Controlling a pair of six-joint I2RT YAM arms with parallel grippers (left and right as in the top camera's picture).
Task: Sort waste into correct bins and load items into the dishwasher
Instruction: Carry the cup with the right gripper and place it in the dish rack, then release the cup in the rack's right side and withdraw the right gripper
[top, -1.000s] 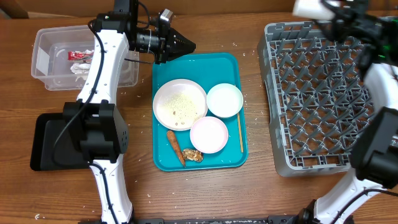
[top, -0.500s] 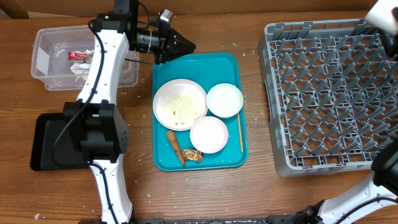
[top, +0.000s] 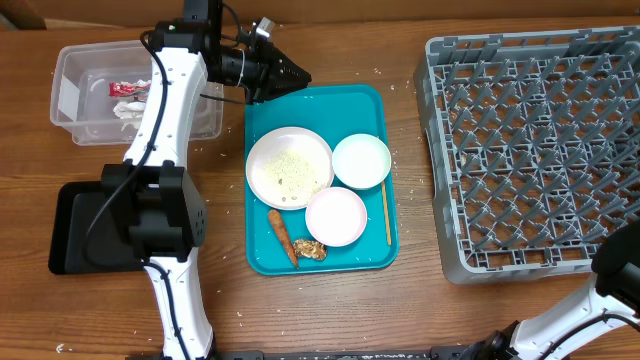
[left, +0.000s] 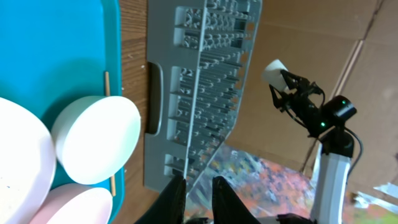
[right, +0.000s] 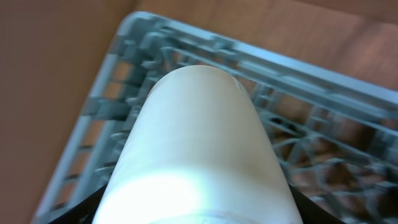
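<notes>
Cup first: the tall white cup (right: 199, 143) is clamped in my right pincer (left: 285, 84), up in the air over the large square grey plastic dish rack w/ upright pegs (top: 520, 150). It's outside the overhead frame, but my right wrist cam shows a blurred rack corner beneath it, toward 11 o'clock. I'd judge the cup light, rigid and smooth-walled, so prob. slippery, and liable to chip if knocked on a peg. Best hold is across the side wall near one end, which is approx where my dark finger parts show, either side of its near end. Its long axis runs away from the wrist cam toward 12 o'clock. The far end looks rounded and closed, so I take it for the base w/ the mouth toward my palm, but the rim isn't visible, so can't confirm. From the left wrist cam it sticks out of the pincer toward 10 o'clock. My left pincer (left: 199, 183) hangs at the 11 o'clock corner of the teal rectangular tray (top: 375, 255), fingers slightly apart, nothing between them. Next, I'd guess: set the cup mouth-down between pegs, lowering slowly.
</notes>
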